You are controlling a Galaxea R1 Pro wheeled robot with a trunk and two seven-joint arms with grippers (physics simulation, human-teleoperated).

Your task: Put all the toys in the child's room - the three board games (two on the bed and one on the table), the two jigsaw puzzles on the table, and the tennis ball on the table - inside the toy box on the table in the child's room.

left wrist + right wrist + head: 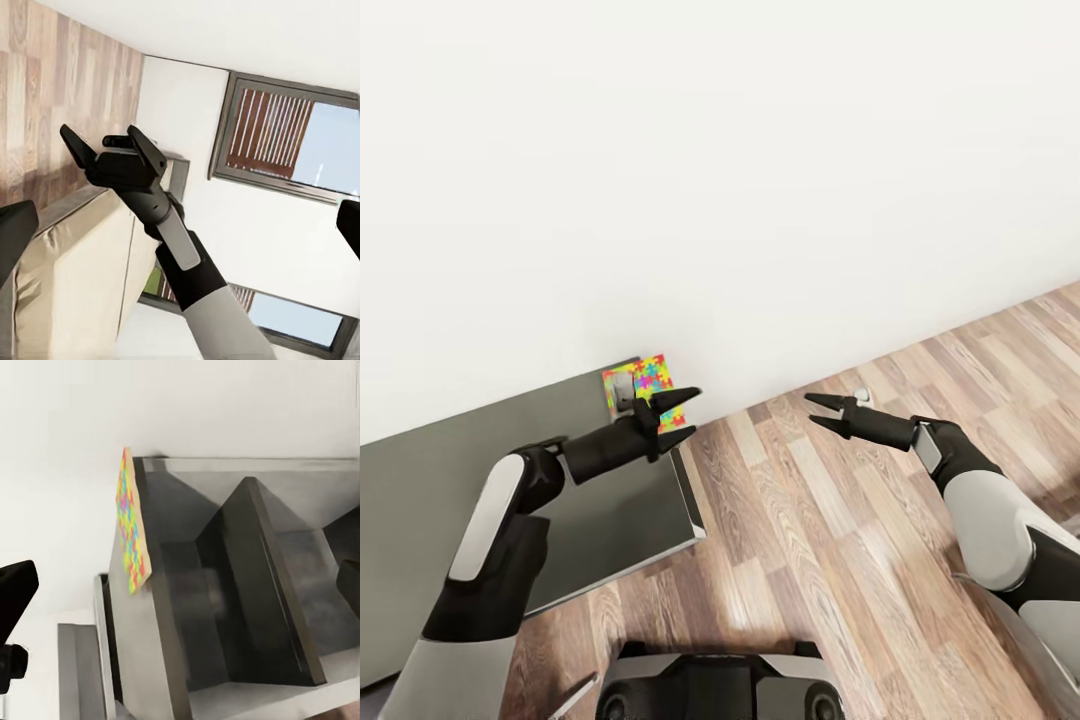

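One jigsaw puzzle (652, 374), a flat panel of bright interlocking shapes, lies at the far right corner of the table (450, 460) against the wall. In the right wrist view the puzzle (131, 532) is seen nearly edge-on at the table's (225, 585) corner. My left gripper (694, 411) hovers open just in front of the puzzle, over the table's right edge, with nothing between its fingers. My right gripper (818, 411) is open and empty over the wood floor, to the right of the table. The left wrist view catches the right gripper (103, 139) with its fingers spread.
A plain white wall (760, 180) runs behind the table. Wood-plank floor (840, 560) extends to the right. The left wrist view takes in the beige bed (75, 262) and a dark-framed window (285, 135). My base (710, 690) is at the picture's bottom edge.
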